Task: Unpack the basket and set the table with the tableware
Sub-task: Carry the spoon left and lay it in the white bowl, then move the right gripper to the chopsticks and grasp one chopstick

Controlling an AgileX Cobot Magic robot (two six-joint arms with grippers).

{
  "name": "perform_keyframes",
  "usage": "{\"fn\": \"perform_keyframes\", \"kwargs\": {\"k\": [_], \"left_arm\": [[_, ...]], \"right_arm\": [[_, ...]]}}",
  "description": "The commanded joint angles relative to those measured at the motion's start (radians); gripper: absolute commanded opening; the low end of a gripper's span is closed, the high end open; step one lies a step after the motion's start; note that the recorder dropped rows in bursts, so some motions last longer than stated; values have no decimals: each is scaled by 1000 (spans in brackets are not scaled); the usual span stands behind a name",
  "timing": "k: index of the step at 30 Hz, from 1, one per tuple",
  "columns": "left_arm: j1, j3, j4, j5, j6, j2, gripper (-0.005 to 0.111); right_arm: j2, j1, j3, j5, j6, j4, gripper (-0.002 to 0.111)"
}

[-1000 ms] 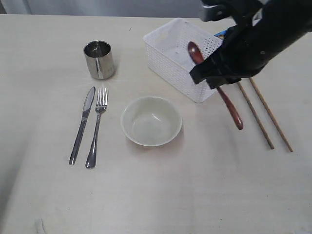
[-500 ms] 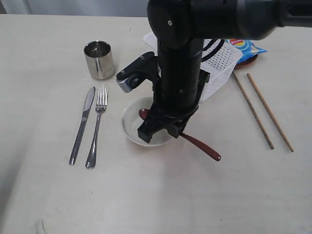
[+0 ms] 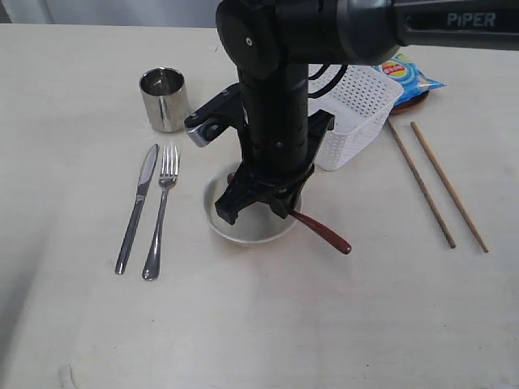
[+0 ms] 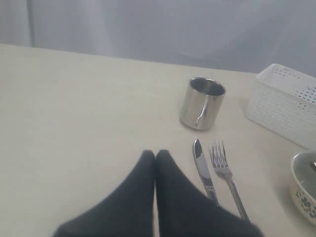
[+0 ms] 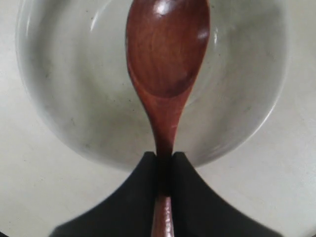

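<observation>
Spoon [image 5: 167, 54] first: your right gripper [image 5: 165, 170] is pinching it on the neck of the handle, jaws pressed onto the wood from both sides. The scoop end hangs inside the rim of the bowl [image 3: 235, 233], hollow side up, roughly over the bowl's middle. The long axis runs straight out from between the jaws. So the head points away from the pincer and across the bowl, while the tail of the handle sticks out past the bowl's rim on the side toward the chopsticks [image 3: 430, 182], low over the table [image 3: 340, 324]. Can't tell if the head is touching the bowl's bottom.

My read is that your next move is just down and let go. What it turns on is that handle overhang: it'll end up leaning on the rim, so release with the head low or it might tip out.

Your left gripper [image 4: 155, 165] is pressed together with nothing in it, out beyond the knife [image 4: 203, 170] and fork [image 4: 227, 175] from the bowl. It's farther from the bowl than the right, so this one belongs to the right arm.
</observation>
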Motion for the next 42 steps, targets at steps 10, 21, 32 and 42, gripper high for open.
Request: {"fn": "perform_keyframes", "kwargs": {"k": [10,21,32,42], "left_arm": [[1,3,-4,-11,1,-4,0],[1,3,-4,-11,1,-4,0],[1,3,-4,-11,1,-4,0],[1,3,-4,-11,1,-4,0]], "right_arm": [[-4,0,-7,8,3,-11,19],[-66,0,-7,8,3,-57,39],[-283,-335,-7,8,82,-177,39],[-228,-740,173,-199,-78,154,40]]}}
